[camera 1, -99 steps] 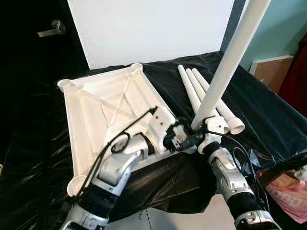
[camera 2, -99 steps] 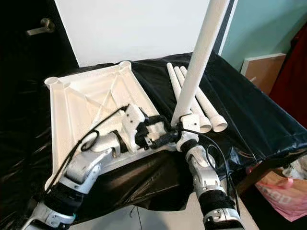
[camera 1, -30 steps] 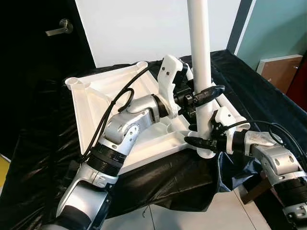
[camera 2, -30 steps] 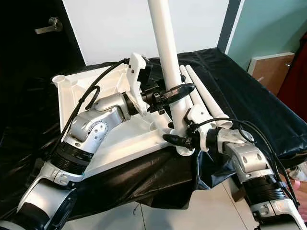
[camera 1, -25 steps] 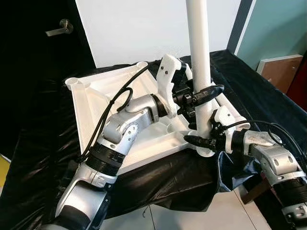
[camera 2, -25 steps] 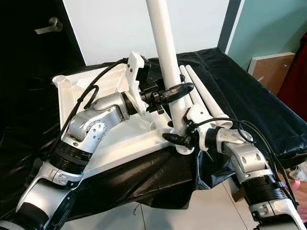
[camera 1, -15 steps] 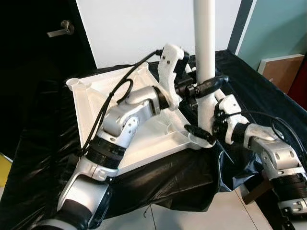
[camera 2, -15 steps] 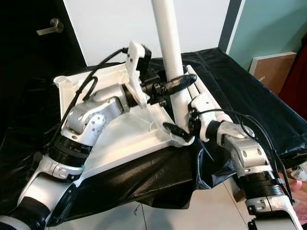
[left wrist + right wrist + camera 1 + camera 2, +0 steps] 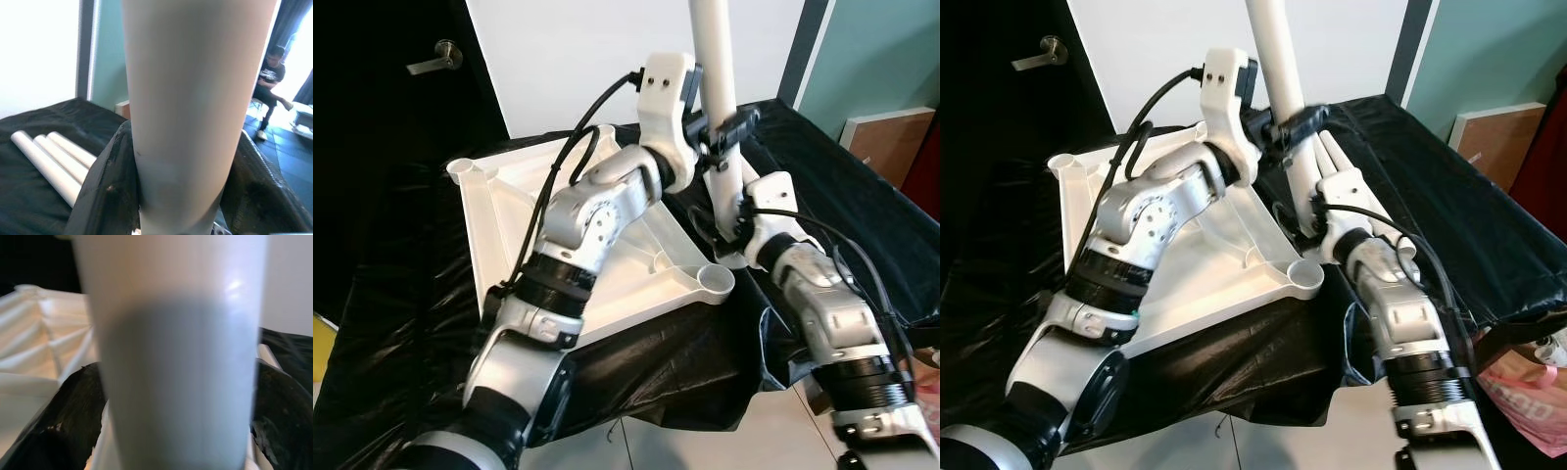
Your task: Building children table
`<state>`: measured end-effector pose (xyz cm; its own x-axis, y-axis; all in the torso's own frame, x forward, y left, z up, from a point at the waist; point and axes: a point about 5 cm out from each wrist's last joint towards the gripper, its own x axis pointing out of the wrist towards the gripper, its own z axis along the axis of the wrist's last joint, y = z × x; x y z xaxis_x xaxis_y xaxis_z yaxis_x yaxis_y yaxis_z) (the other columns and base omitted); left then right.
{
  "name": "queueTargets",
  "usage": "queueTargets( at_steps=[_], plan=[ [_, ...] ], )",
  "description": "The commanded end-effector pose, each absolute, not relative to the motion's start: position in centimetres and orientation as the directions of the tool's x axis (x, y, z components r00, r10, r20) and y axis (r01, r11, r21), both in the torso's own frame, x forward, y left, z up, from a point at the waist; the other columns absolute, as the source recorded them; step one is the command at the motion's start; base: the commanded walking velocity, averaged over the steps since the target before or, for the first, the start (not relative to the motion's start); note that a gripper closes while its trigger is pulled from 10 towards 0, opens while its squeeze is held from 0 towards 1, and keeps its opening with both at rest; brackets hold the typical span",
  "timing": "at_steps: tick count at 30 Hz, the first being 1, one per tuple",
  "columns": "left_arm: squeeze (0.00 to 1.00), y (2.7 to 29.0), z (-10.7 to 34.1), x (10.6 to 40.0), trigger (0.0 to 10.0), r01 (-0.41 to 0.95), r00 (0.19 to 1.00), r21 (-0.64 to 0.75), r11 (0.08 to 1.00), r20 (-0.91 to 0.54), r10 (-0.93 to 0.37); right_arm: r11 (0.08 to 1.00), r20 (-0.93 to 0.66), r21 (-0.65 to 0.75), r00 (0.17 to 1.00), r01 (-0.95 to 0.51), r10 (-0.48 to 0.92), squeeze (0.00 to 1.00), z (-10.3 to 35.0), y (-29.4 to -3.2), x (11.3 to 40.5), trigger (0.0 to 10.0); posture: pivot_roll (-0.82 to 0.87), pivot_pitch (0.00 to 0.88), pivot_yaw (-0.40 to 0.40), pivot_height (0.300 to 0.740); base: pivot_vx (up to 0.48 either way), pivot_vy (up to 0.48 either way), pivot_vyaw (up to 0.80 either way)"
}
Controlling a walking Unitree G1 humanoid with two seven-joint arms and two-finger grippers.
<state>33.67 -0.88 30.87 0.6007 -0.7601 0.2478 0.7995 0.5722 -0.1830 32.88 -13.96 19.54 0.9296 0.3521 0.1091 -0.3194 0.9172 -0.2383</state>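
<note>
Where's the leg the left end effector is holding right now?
The white table leg stands upright beside the upturned tabletop, just behind its near right corner socket, not in it.

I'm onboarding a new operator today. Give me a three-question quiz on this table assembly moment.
1. True or false: both grippers are shut on the upright white plastic table leg.
2. Which gripper is higher up the leg: A left gripper, B right gripper?
3. Fill in: the near corner socket of the upturned white plastic tabletop is ____ (filled/empty).

Key: 1 false; 2 A; 3 empty.
</note>
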Motion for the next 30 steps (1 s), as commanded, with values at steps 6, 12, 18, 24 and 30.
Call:
queueTargets(
  at_steps=[6,12,18,24,30],
  plan=[
    [0.0,-2.3,31.8,33.7,10.0,0.776,0.631,-0.221,0.591,0.272,-0.727,0.938,0.094,-0.259,0.961,-0.229,0.26,0.0,18.0,-12.1,32.5,10.0,-0.22,0.045,0.038,0.74,0.0,0.0,0.0],
    [0.0,-3.6,32.6,33.3,10.0,0.774,0.633,-0.2,0.601,0.284,-0.72,0.959,0.098,-0.237,0.978,-0.155,0.182,0.0,17.8,-11.7,33.0,10.0,-0.23,0.041,0.041,0.74,0.0,0.0,0.0],
    [0.0,-4.1,33.0,33.1,10.0,0.778,0.627,-0.189,0.599,0.295,-0.721,0.97,0.104,-0.215,0.985,-0.113,0.138,0.0,17.9,-11.9,33.2,10.0,-0.24,0.031,0.045,0.74,0.0,0.0,0.0],
    [0.0,-4.6,33.5,32.9,10.0,0.785,0.617,-0.174,0.595,0.313,-0.723,0.982,0.103,-0.19,0.994,-0.022,0.042,0.0,17.9,-12.2,33.4,0.0,-0.26,0.025,0.048,0.74,0.0,0.0,0.0],
    [0.0,-4.6,33.7,32.8,10.0,0.788,0.612,-0.166,0.593,0.322,-0.723,0.98,0.1,-0.199,0.995,-0.011,0.031,0.0,17.8,-12.2,33.5,0.0,-0.25,0.023,0.044,0.74,0.0,0.0,0.0]
  ],
)
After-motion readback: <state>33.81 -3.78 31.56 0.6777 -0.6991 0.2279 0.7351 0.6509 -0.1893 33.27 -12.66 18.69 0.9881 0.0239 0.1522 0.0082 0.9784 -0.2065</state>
